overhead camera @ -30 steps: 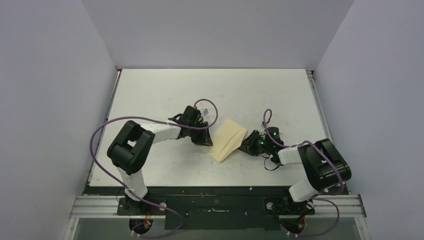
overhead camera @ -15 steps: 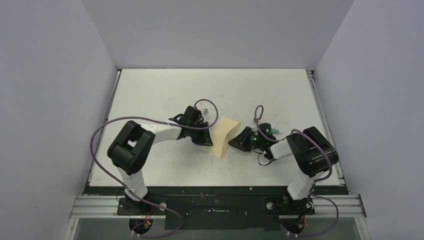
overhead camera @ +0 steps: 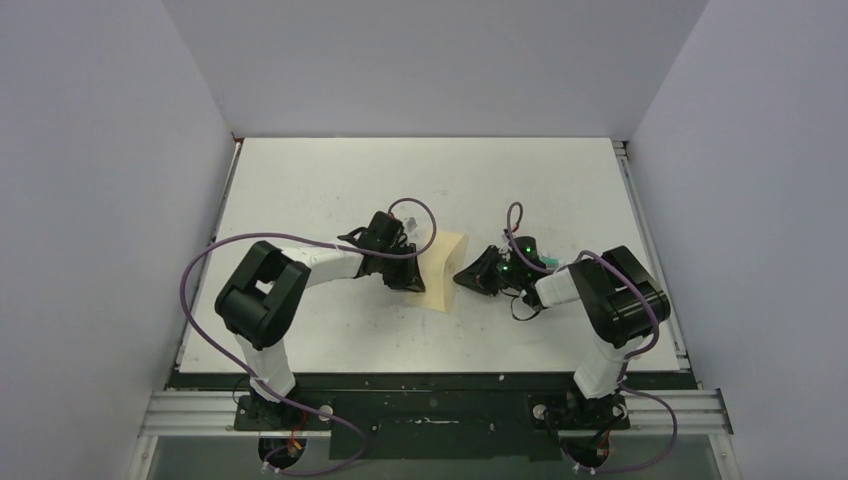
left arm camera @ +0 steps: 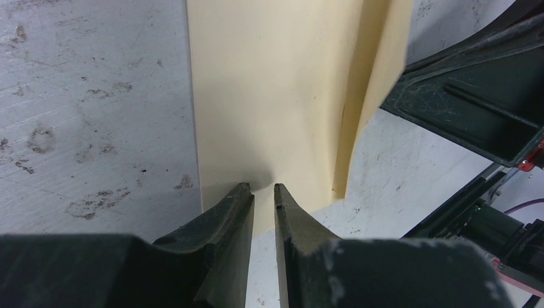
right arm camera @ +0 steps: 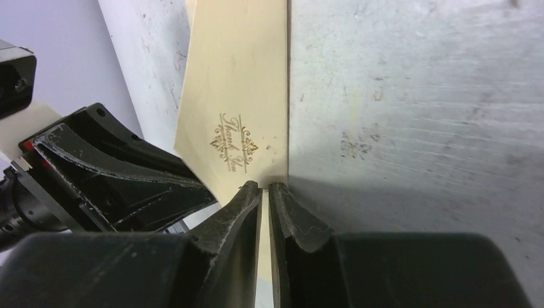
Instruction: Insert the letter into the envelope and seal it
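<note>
envelope (overhead camera: 442, 272) sits mid-frame in the top view, bowed up between both grippers, long axis roughly up-down in frame. left gripper (overhead camera: 408, 278) is part open at its left edge, right gripper (overhead camera: 465, 279) pinched on its right edge. letter not visible, can't tell if it's inside. Fold likely goes leftward, right arm driving.

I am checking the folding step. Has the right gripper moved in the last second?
Yes. Against the table and its right edge, the right gripper moved left, toward the unmoved left gripper; the envelope between them bowed up.
</note>
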Controlling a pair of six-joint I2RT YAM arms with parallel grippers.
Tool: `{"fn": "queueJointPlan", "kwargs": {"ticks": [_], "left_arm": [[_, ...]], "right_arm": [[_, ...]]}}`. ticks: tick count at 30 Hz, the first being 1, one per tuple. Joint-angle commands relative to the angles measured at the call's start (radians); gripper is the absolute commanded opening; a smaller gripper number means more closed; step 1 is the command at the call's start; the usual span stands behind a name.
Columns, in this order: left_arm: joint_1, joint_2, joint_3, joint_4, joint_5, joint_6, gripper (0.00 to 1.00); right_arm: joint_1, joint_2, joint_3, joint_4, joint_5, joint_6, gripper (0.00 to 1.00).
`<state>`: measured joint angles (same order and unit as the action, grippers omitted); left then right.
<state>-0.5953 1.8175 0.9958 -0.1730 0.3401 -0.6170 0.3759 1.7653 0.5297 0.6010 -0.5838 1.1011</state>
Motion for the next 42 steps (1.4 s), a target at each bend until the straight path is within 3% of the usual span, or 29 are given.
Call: {"fn": "queueJointPlan", "kwargs": {"ticks": [1, 7, 12, 17, 20, 24, 26, 29, 34, 42], "left_arm": [[-0.018, 0.062, -0.003, -0.067, -0.062, 0.012, 0.18], [-0.018, 0.068, 0.009, -0.080, -0.073, 0.010, 0.18], [-0.018, 0.068, 0.013, -0.075, -0.059, 0.005, 0.18], [-0.011, 0.042, 0.021, -0.035, 0.022, -0.012, 0.18], [0.014, -0.013, -0.001, 0.100, 0.138, -0.071, 0.17], [0.067, -0.055, -0.067, 0.465, 0.274, -0.244, 0.18], [0.083, -0.045, -0.110, 0.685, 0.310, -0.350, 0.20], [0.098, 0.014, -0.107, 0.809, 0.308, -0.435, 0.20], [0.090, 0.080, -0.067, 0.841, 0.259, -0.459, 0.20], [0.063, 0.150, 0.030, 0.588, 0.151, -0.286, 0.16]], "right_arm": [[0.035, 0.003, 0.064, -0.138, -0.027, 0.009, 0.12], [0.041, 0.001, 0.123, -0.259, 0.008, -0.037, 0.12], [0.047, 0.047, 0.125, -0.248, 0.016, -0.048, 0.13], [0.069, 0.080, 0.137, -0.291, 0.057, -0.065, 0.14], [0.099, 0.055, 0.180, -0.430, 0.154, -0.136, 0.14], [0.151, 0.022, 0.259, -0.650, 0.321, -0.255, 0.14], [0.173, 0.020, 0.285, -0.711, 0.378, -0.303, 0.14], [0.207, 0.020, 0.303, -0.752, 0.445, -0.384, 0.13], [0.245, 0.011, 0.313, -0.780, 0.532, -0.457, 0.12], [0.263, 0.014, 0.303, -0.758, 0.540, -0.454, 0.13]]}}
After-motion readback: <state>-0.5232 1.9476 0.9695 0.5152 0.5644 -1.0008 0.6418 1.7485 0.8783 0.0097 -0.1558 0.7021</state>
